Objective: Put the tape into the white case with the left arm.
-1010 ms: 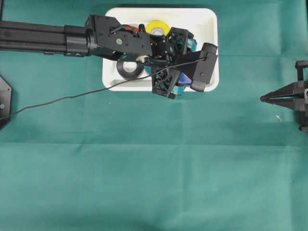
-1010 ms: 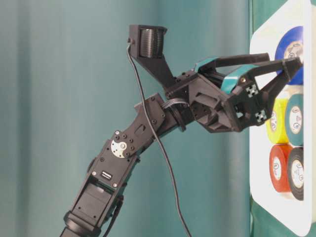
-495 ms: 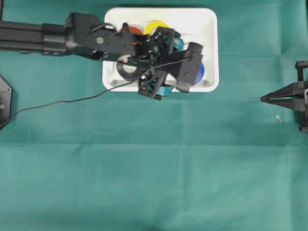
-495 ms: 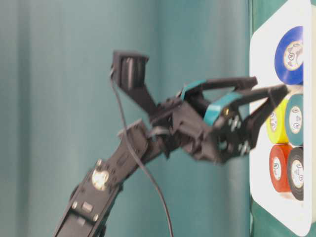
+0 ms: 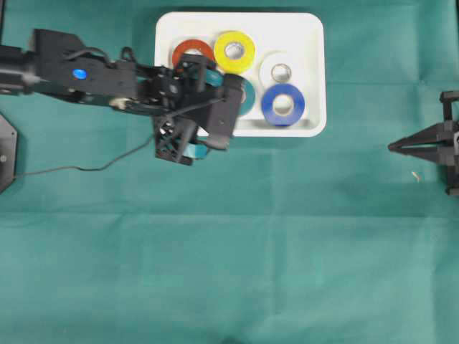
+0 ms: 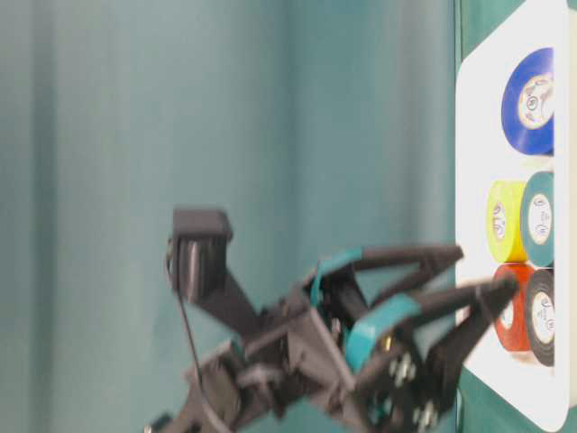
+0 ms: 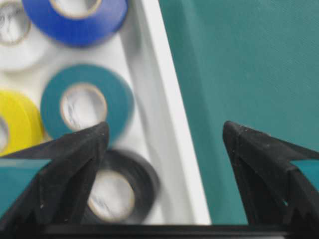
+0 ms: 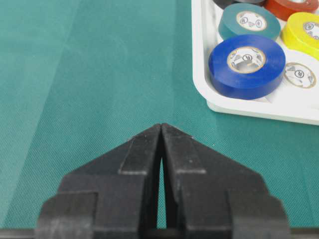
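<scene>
Six tape rolls are now lying inside the white case, none left on the green tabletop. The left pincer, jaws spread wide and empty, is pulling back off the case's near-left corner, so the placing looks finished. The right pincer is sitting closed, well apart.

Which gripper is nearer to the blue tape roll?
Left. The left gripper hangs open at the white case's near-left edge; the right gripper stays far right of the blue tape roll.

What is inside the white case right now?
The white case holds red, yellow, white, blue and teal rolls; the left gripper hides most of the black roll from overhead.
</scene>
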Motion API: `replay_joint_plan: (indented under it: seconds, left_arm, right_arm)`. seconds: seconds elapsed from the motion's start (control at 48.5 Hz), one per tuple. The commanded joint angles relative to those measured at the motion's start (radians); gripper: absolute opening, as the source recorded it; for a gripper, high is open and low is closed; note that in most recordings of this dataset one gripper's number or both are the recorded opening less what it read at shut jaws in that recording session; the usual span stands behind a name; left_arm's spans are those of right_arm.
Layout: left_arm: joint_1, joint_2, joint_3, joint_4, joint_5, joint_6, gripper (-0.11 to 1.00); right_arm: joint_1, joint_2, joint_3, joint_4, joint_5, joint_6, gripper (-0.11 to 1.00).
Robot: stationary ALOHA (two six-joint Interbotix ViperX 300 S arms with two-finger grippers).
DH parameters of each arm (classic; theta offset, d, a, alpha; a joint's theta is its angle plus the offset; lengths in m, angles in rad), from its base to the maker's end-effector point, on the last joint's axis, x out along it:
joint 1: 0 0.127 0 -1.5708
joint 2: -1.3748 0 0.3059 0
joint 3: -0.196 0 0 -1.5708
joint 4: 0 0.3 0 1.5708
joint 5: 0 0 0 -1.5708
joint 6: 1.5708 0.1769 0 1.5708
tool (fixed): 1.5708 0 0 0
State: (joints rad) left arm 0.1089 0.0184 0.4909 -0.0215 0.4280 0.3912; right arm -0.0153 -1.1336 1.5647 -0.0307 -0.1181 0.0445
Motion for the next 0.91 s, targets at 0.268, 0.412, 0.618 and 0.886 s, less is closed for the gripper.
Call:
replay_joint_plan:
  seconds: [0.268,0.412,0.618,0.886]
  left_arm:
    - [-0.023,-0.199,0.172,-0.003,-0.087,-0.084,0.97]
    - [-0.031,-0.282,0.258,-0.005,-0.137,-0.098,0.97]
    - [-0.032,-0.387,0.360,-0.005,-0.204,-0.149,0.97]
    - [-0.035,-0.502,0.460,-0.005,-0.236,-0.199,0.96]
  right_arm:
    - [-0.002,0.003,-0.011,-0.002,-0.011,0.000,-0.09]
    - [0.000,0.003,-0.011,-0.002,-0.011,0.002,-0.09]
    - [-0.002,0.003,-0.011,-0.002,-0.011,0.002,-0.09]
    - [-0.002,0.003,-0.011,-0.002,-0.011,0.000,-0.09]
